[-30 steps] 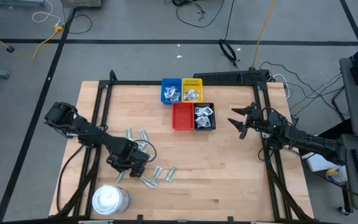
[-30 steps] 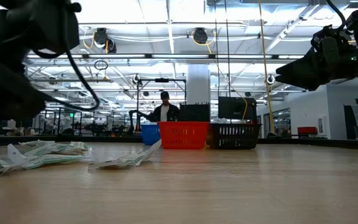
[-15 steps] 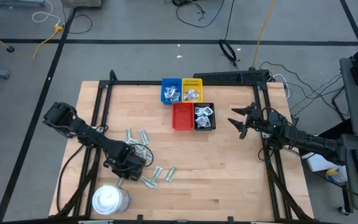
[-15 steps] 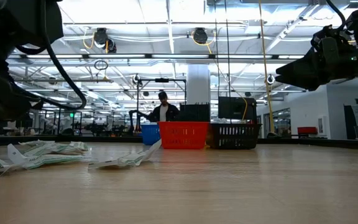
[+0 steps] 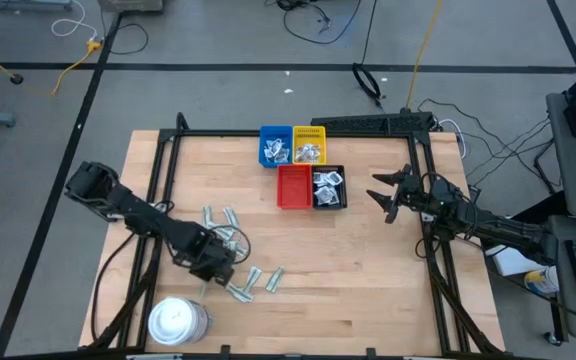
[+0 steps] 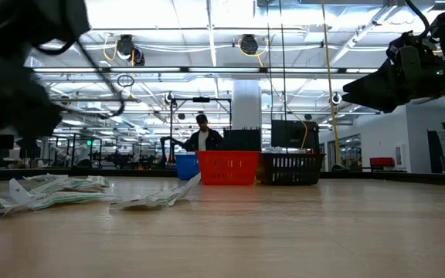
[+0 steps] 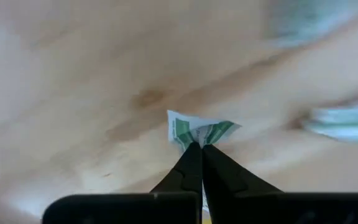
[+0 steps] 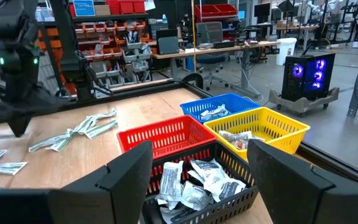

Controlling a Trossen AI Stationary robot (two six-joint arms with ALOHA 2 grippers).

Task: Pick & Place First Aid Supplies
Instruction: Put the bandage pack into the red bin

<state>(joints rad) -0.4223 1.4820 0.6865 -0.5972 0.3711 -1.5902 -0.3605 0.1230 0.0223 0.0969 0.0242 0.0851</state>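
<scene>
Here, the left gripper [image 7: 196,149] is seen with its fingers pressed fully together on the edge of one pale grey-green strip packet [image 7: 199,130], held just above the tabletop [image 5: 368,260] near its front-left part. The other loose packets [image 5: 226,222] are scattered around it, some just beside the fingers, with a big white tub [image 5: 176,320] at the front-left corner. The right gripper [image 5: 386,198] is parked over the right edge, its fingers spread wide and nothing held.

The packet is judged to be very light, thin and limp; it bends where it is pinched and would probably flutter or slip if moved briskly. A hold at an end or edge, as here, seems the only practical one, since it lies flat.

Four trays are clustered at the middle of the back edge. White wrapped packets are held in the blue tray [image 5: 274,147], the yellow tray [image 5: 309,145] and the black tray [image 5: 329,188]; nothing can be seen in the red tray [image 5: 292,187].
</scene>
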